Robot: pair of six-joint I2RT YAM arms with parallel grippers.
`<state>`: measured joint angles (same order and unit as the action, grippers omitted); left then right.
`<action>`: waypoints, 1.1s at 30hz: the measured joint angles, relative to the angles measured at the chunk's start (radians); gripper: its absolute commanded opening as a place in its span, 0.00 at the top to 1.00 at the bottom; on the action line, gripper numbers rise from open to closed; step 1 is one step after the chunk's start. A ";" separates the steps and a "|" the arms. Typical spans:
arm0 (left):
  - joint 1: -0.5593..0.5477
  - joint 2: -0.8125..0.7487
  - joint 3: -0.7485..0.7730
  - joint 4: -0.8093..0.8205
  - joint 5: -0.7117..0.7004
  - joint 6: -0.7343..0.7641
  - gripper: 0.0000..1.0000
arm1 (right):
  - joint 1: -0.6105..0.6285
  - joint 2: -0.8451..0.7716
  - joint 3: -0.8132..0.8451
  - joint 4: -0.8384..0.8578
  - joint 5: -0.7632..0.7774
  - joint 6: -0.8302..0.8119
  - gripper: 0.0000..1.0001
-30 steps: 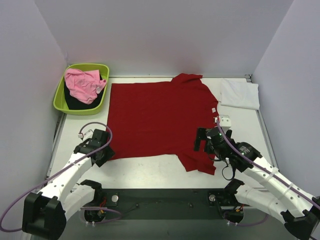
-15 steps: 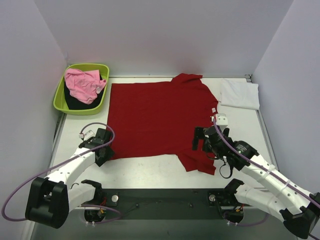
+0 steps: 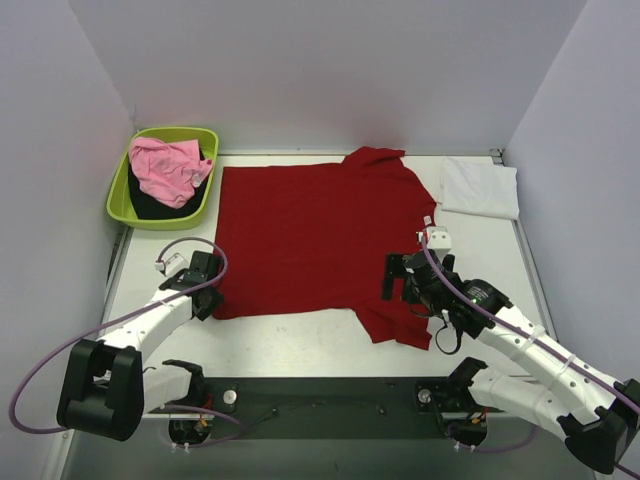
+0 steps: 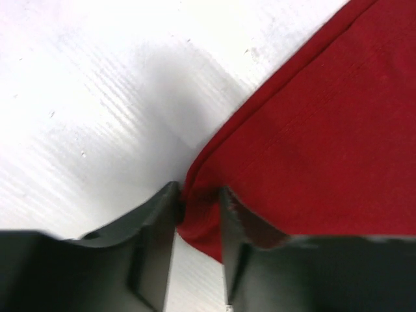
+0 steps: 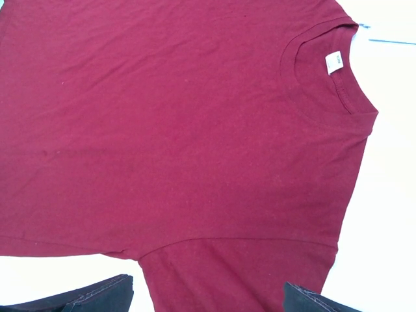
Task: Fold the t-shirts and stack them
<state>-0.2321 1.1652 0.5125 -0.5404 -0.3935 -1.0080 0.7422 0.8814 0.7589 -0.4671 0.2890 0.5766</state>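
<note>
The white t-shirt (image 3: 480, 187) lies folded at 2 o'clock, the pink t-shirt (image 3: 165, 168) and black t-shirt (image 3: 150, 205) wait at 10 o'clock, and the deep red t-shirt (image 3: 320, 235) lies flat at centre, its 8 o'clock corner pinched by the half-shut left gripper (image 4: 198, 208), the right gripper (image 3: 398, 278) wide open and empty.

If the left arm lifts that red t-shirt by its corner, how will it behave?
Probably floppy: the red t-shirt lies flat, and its corner bunches between the fingers of the left gripper. Likely light, since it looks like thin cloth. Lifted by one corner, the rest would likely drag and drape.
</note>
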 measured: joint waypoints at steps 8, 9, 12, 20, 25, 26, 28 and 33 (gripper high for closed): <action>0.005 0.009 -0.018 0.100 0.016 -0.003 1.00 | -0.003 0.000 -0.011 -0.001 -0.002 0.005 0.00; 0.005 0.008 -0.019 0.107 0.023 -0.003 1.00 | -0.007 0.000 -0.015 -0.003 -0.002 0.008 0.00; 0.005 -0.010 -0.028 0.115 0.046 -0.003 1.00 | -0.042 0.008 -0.030 -0.016 -0.020 0.026 0.01; 0.010 -0.122 -0.042 0.059 0.101 0.012 1.00 | -0.127 0.019 -0.106 -0.057 -0.121 0.100 0.07; 0.020 -0.156 -0.041 0.046 0.116 0.028 1.00 | -0.127 -0.039 -0.160 -0.111 -0.150 0.177 0.16; 0.023 -0.158 -0.041 0.046 0.119 0.030 1.00 | -0.127 -0.055 -0.168 -0.126 -0.151 0.194 0.19; 0.031 -0.158 -0.041 0.045 0.129 0.036 1.00 | -0.127 -0.096 -0.183 -0.160 -0.148 0.226 0.23; 0.061 -0.166 -0.041 0.046 0.156 0.052 1.00 | -0.127 -0.195 -0.208 -0.238 -0.147 0.301 0.27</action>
<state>-0.1715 0.9989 0.4717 -0.4942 -0.2371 -0.9562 0.6147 0.6861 0.5507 -0.7055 0.1421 0.8780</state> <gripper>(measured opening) 0.032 0.743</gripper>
